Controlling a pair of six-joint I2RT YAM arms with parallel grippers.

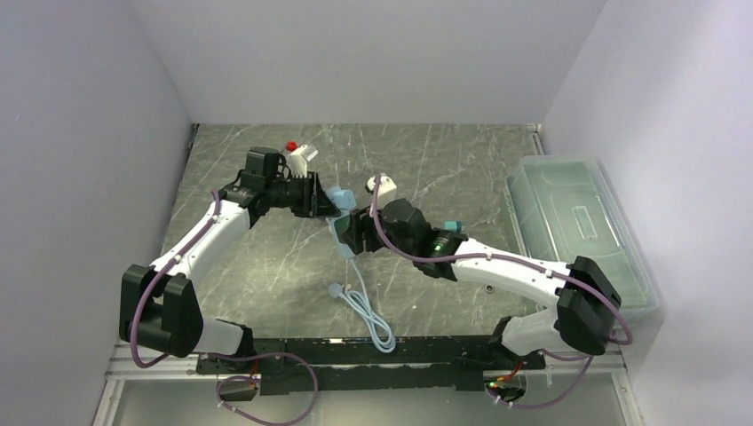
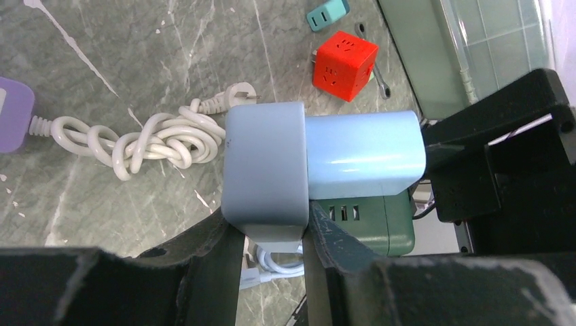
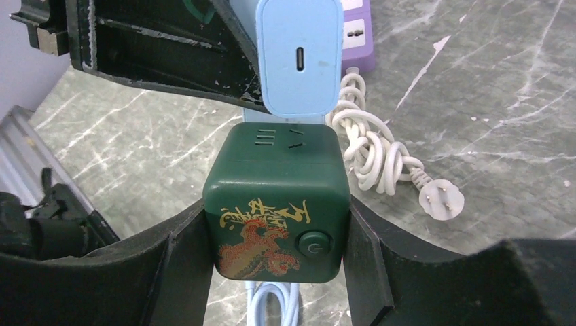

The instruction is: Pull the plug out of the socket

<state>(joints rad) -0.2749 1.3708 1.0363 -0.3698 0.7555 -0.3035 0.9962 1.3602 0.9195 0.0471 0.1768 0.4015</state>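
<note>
Green socket cube (image 3: 275, 170) was clamped in the right gripper (image 3: 277, 217); left gripper (image 2: 272, 227) was clenched on the grey-blue block (image 2: 265, 163) joined to the light-blue plug (image 2: 363, 153).

Right edge of the table (image 1: 462, 151): a clear lidded bin (image 1: 577, 222). Just beside it sits a red cube socket (image 2: 344, 64), with a small teal adapter (image 2: 327, 13) close by. Well apart from them lies a purple power strip (image 2: 13, 112), its white cord (image 2: 149, 139) bunched in loops, prongs unplugged.
</note>
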